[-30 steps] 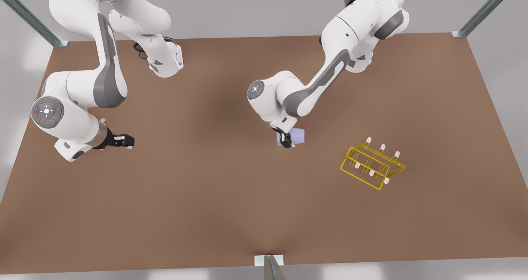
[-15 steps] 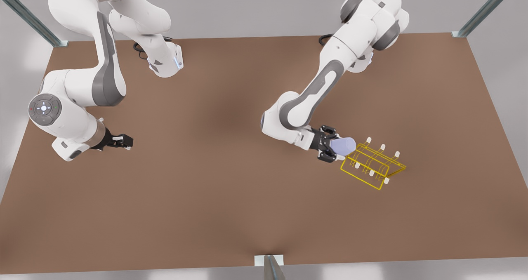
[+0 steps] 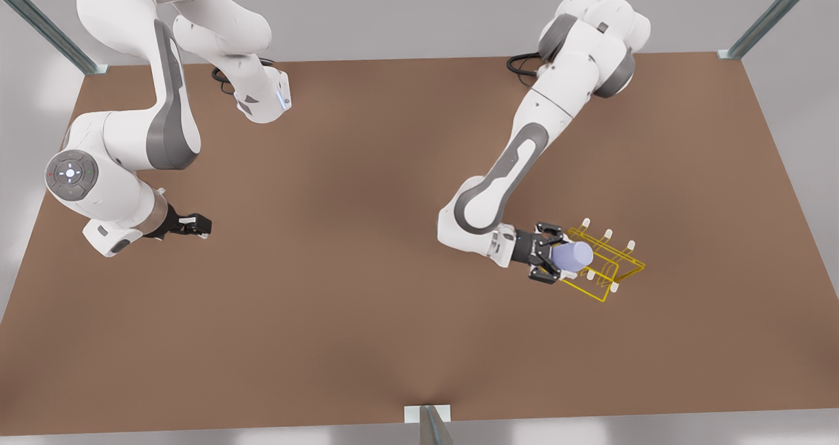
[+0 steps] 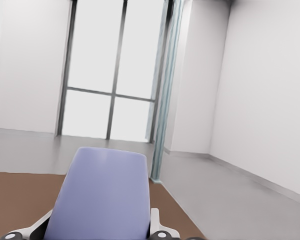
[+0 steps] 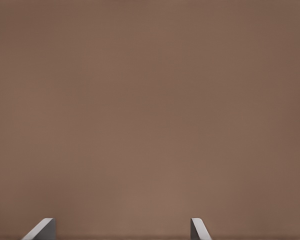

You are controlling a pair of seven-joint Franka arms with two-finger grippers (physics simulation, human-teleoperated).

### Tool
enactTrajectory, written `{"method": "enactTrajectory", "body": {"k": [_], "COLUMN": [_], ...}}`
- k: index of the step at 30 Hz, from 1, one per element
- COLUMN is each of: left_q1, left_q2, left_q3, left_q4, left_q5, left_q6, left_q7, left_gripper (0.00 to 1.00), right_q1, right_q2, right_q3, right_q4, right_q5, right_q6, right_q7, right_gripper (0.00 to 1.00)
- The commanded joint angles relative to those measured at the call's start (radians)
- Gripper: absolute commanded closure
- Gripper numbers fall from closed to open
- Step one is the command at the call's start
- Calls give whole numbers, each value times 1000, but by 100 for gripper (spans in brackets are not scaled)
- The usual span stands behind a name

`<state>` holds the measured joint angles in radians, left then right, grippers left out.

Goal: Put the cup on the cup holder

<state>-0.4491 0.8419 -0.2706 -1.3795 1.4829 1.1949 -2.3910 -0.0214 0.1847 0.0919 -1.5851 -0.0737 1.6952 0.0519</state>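
Lying sideways, the cup (image 3: pixel 573 256) points its base at the frame's right, pinched by the left gripper (image 3: pixel 557 261) over the cup holder (image 3: pixel 606 265), farther onto the rack than before. Right gripper (image 3: pixel 200 225) waits at left, fingers spread.

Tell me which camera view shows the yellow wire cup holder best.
The front view: the cup holder lies whole on the table, its white-capped pegs visible, with the left gripper holding the cup over its near end. The left wrist view has the cup close up; the right wrist view faces bare table between the open right gripper.
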Motion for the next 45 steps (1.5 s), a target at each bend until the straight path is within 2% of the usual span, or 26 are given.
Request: {"method": "enactTrajectory", "body": {"k": [1,8,12,22,43,44,45], "left_q1": [12,61,75,43,56,56,56], "left_q2": [8,32,19,20,54,54,54], "left_q3": [1,1,1,-10,-10,-10,-10], "left_q4": [0,-15,-75,-78,-82,-82,-82], "left_q5": [43,68,63,-33,-27,-27,-27], "left_q6": [22,61,38,-67,-14,-14,-12], "left_q7": [72,13,-33,-33,-96,-96,-96], "left_gripper": [26,26,26,26,26,20,0], "right_q1": [0,0,0,0,-2,0,0], "right_q2": [-1,-4,-5,-1,-1,-1,-2], "right_q3": [0,0,0,0,0,0,0], "right_q4": [0,-3,-3,-10,-13,-13,-12], "right_q5": [0,2,2,2,2,2,2], "right_q6": [0,0,1,17,26,26,24], "right_q7": [-1,0,0,0,0,0,0], "right_gripper": [0,0,0,0,0,0,0]}}
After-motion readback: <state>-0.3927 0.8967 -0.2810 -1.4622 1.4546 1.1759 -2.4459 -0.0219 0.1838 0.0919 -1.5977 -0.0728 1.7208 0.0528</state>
